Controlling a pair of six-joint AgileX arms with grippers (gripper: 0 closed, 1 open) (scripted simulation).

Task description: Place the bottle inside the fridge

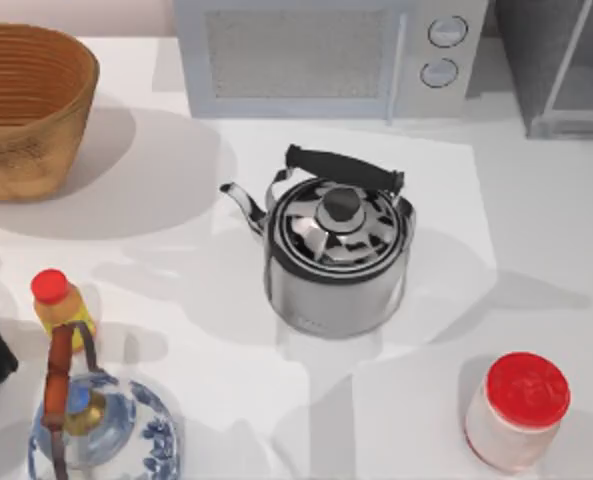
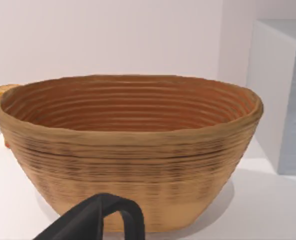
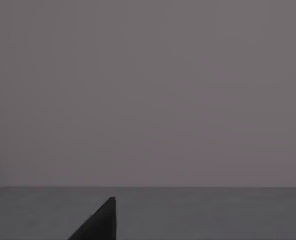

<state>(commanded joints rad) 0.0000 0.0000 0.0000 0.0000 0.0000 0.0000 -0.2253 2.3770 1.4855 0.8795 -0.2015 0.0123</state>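
Fridge [image 1: 561, 65] stands open at the desk's far right corner, ready for loading; both hands' grip cannot be told.

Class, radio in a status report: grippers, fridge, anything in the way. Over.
Left gripper facing the basket. Right gripper before a plain grey surface. Fridge at the table's far right corner. Kettle stands mid-table.

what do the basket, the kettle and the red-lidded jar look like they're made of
The basket looks woven or coiled from tan fibre, matte, judging by its stacked horizontal ridges. The kettle looks like polished metal, its lid and body mirroring light and dark patches, with a black handle, probably plastic. The jar has a pale, slightly glossy body, plastic or glass, under a red lid.
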